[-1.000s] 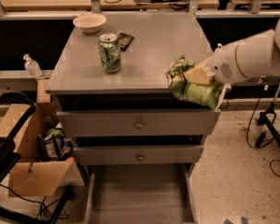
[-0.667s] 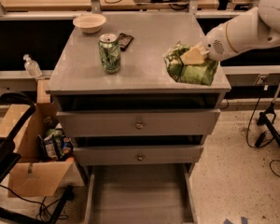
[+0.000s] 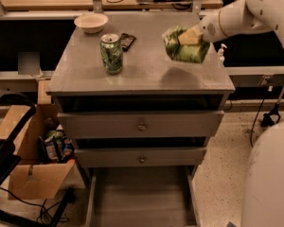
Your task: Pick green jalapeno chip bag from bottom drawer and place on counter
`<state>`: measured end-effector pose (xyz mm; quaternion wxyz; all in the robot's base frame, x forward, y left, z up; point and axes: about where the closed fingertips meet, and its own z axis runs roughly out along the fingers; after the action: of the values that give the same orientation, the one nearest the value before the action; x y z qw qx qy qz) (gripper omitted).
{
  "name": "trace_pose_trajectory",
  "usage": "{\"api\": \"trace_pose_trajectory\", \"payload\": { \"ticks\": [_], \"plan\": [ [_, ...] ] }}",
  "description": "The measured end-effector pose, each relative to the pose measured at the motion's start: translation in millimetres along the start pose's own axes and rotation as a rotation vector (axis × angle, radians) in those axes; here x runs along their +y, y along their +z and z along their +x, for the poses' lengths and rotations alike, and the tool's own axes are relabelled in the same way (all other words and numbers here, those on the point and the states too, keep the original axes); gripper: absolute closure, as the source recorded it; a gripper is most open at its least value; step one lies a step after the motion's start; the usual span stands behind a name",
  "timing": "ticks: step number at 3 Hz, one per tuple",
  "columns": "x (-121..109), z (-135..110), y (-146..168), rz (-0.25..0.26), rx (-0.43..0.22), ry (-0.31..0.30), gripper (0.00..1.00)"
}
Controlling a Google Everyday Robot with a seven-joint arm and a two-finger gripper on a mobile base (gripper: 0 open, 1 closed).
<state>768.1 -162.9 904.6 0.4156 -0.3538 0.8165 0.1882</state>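
Observation:
My gripper (image 3: 195,35) is shut on the green jalapeno chip bag (image 3: 185,47) and holds it in the air over the right side of the counter (image 3: 146,72). The bag's shadow falls on the counter just below it. My white arm reaches in from the upper right. The bottom drawer (image 3: 141,197) stands pulled out at the foot of the cabinet, its grey floor bare.
A green patterned soda can (image 3: 111,54) stands on the counter's left half. A dark snack packet (image 3: 127,40) and a white bowl (image 3: 91,22) lie behind it. Two shut drawer fronts with knobs (image 3: 141,125) face me. A cardboard box (image 3: 35,160) sits at the left.
My gripper has carried the chip bag back and a little leftward, from the counter's right front edge to above its right middle.

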Motion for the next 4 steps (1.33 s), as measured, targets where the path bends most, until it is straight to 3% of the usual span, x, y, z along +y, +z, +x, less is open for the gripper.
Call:
{"api": "trace_pose_trajectory", "payload": {
  "ticks": [2, 4],
  "plan": [
    [-47.7, -95.7, -37.1, 0.119, -0.239, -0.056, 1.0],
    [-46.4, -104.3, -38.4, 0.12, -0.252, -0.067, 0.58]
  ]
}}
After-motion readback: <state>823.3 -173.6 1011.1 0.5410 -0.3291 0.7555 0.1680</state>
